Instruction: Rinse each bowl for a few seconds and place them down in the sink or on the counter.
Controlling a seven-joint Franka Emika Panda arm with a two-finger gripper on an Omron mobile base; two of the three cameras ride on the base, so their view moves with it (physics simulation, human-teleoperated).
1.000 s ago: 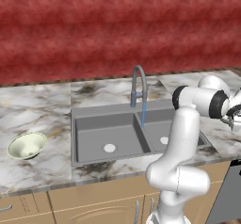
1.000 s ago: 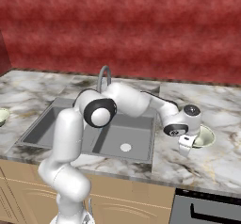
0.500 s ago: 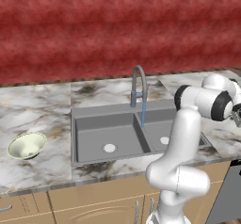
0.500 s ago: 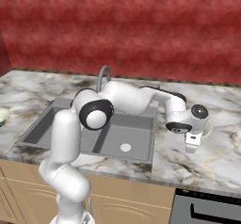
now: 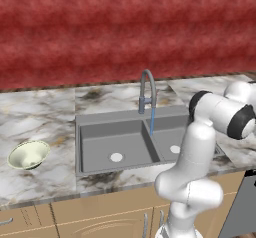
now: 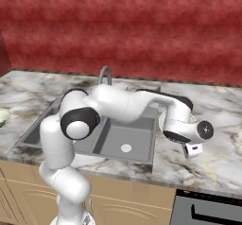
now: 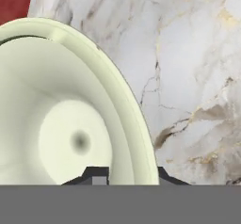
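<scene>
Closest to me, my tool (image 7: 129, 175) straddles the near rim of one bowl (image 7: 70, 124): one tip is inside the bowl and the other outside, both snug against the wall. They're properly pinching it. This bowl is held up off the marbled tabletop (image 7: 197, 53), by the right side of the sink (image 5: 115, 142). The way I'd play this step is to keep a firm squeeze on the rim while carrying the bowl. Then keep the bowl level so it doesn't tip, and swing it left under the faucet (image 5: 146, 89). A thin blue stream (image 5: 151, 122) is running down by the divider, so I'd hold the bowl's open side toward it. A rim pinch on a shallow bowl can probably swivel, so slow moves. Counting up: two bowls, this one and the other bowl (image 5: 29, 154) lying well apart on the tabletop left of the sink. There's one sink with two basins, two white drains and one faucet.
</scene>
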